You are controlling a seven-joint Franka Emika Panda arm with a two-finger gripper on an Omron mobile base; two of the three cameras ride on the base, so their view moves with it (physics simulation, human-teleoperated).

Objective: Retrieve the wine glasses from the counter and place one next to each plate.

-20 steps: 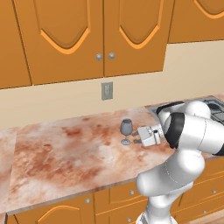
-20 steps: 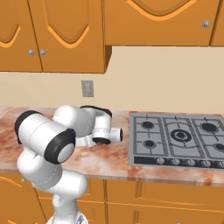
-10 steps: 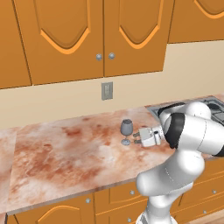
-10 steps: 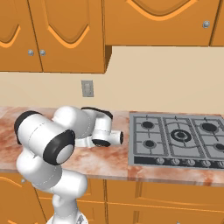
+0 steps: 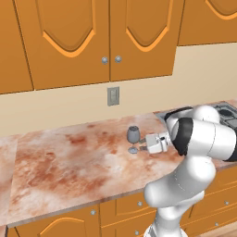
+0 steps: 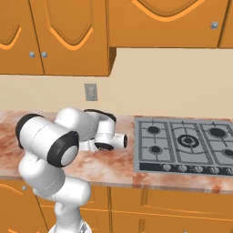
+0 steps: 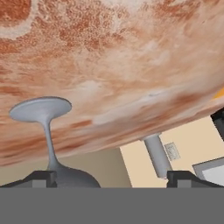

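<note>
One dark grey-blue wine glass point(image 5: 133, 138) stands upright on the marbled counter point(image 5: 69, 157), near the back wall. My gripper point(image 5: 142, 148) lies low and level just right of it, open, with nothing held between its fingers. The hand view is rolled over, so the counter point(image 7: 131, 52) fills its top. There the wine glass point(image 7: 48, 131) hangs foot-up, its bowl close beside the left fingertip point(image 7: 41, 177), inside the gap of the gripper point(image 7: 113, 179). In the right base view my own arm hides the glass. The plates are out of view.
A grey gas stove point(image 6: 186, 143) is set into the counter right of the arm, its corner point(image 5: 227, 111) in the left base view. A wall outlet point(image 5: 113, 96) sits behind the glass under orange upper cabinets point(image 5: 111, 37). A grey post point(image 7: 155, 155) stands near the wall.
The hand has moved a little left toward the glass, and slightly up. The glass has not moved and the jaws stay open.
</note>
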